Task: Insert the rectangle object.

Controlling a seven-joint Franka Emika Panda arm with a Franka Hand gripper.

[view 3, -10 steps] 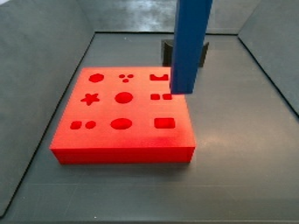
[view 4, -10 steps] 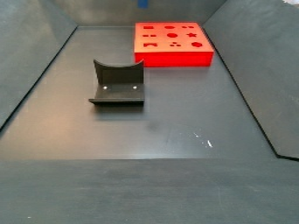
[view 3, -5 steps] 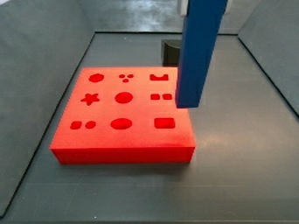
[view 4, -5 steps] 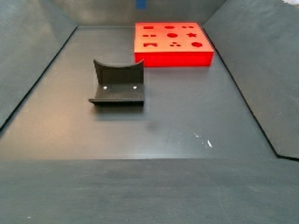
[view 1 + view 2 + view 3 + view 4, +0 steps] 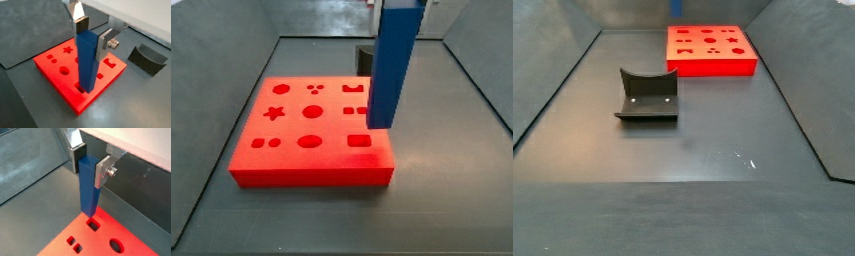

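My gripper (image 5: 91,31) is shut on the upper end of the rectangle object (image 5: 86,62), a long plain blue bar that hangs upright. The silver fingers (image 5: 102,170) clamp its two sides in both wrist views. The bar (image 5: 392,70) hangs over the right part of the red block (image 5: 305,130), which has several shaped holes in its top. The bar's lower end floats just above the block, close to the rectangular hole (image 5: 93,224), which also shows in a side view (image 5: 360,141). A side view shows the red block (image 5: 711,50) far off, with the bar's lower end at the top edge but no gripper.
The fixture (image 5: 647,95), a dark bracket on a base plate, stands on the grey floor away from the block, and shows in a wrist view (image 5: 148,59). Grey walls (image 5: 225,70) ring the floor. A dark part (image 5: 365,55) stands behind the bar.
The bar has moved with the gripper from the back of the block's right side toward its front, and its lower end is now lower, near the rectangular hole.
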